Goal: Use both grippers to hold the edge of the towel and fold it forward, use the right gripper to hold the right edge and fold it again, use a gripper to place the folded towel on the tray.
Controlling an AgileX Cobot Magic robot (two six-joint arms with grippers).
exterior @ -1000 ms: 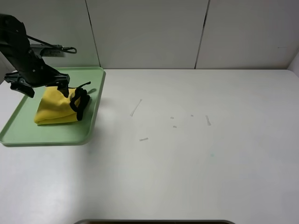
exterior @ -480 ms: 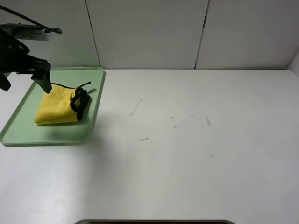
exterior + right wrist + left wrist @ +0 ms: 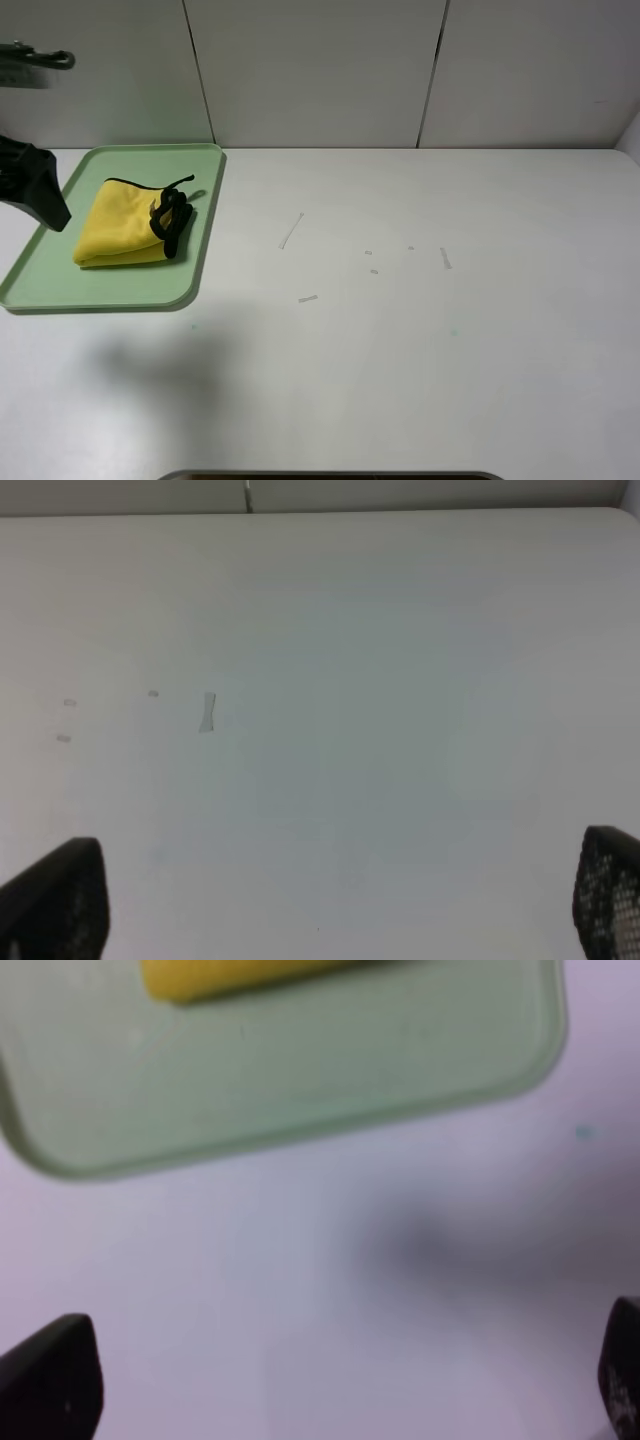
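White table (image 3: 420,330) is taking up most of the shot. The tray (image 3: 40,290) is sitting at its far left, with the towel (image 3: 120,232) lying folded inside. Left gripper (image 3: 330,1380) is hanging spread wide just off the tray, gripping nothing; right gripper (image 3: 340,905) is gaping over bare table.

Setting: my test bench in a robotics lab. Bare white counter (image 3: 420,330), scuffed with small marks; plain pale panel walls (image 3: 320,70) behind; no household furnishings.
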